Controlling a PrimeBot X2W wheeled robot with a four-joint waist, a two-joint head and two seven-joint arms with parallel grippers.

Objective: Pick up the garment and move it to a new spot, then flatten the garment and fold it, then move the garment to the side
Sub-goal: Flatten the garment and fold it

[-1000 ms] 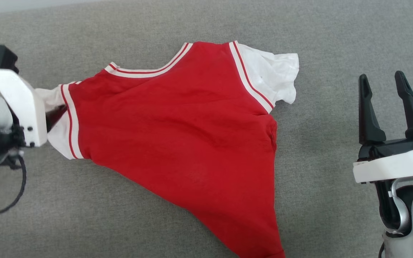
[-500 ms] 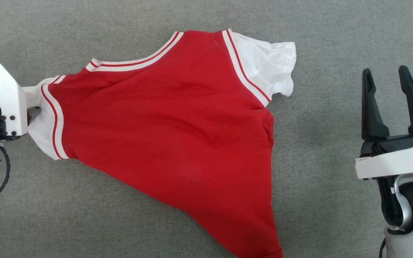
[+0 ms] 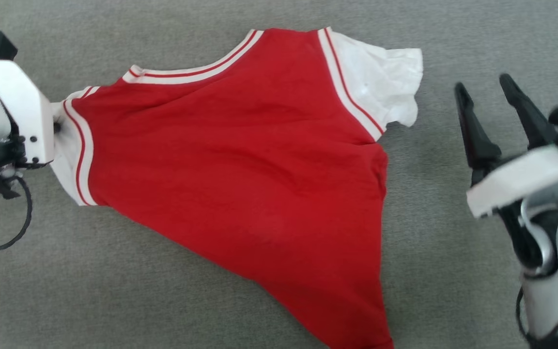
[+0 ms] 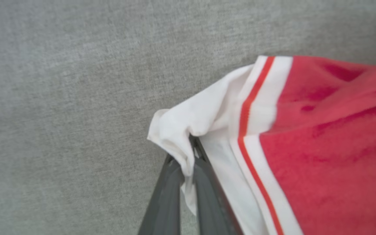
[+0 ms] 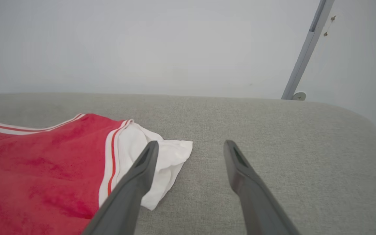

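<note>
Flattening looks under way: left gripper [image 4: 193, 147], jaws clenched on the garment [image 3: 240, 160] by its white sleeve [image 4: 188, 120] at frame left, wants the right gripper [image 3: 483, 83], jaws gaping, to seize the opposite sleeve [image 3: 385, 82].

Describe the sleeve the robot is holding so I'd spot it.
On the grey surface lies a red shirt. Its white sleeve on the robot's left is pinched in the left gripper; the other sleeve lies free, near the open right gripper.
</note>
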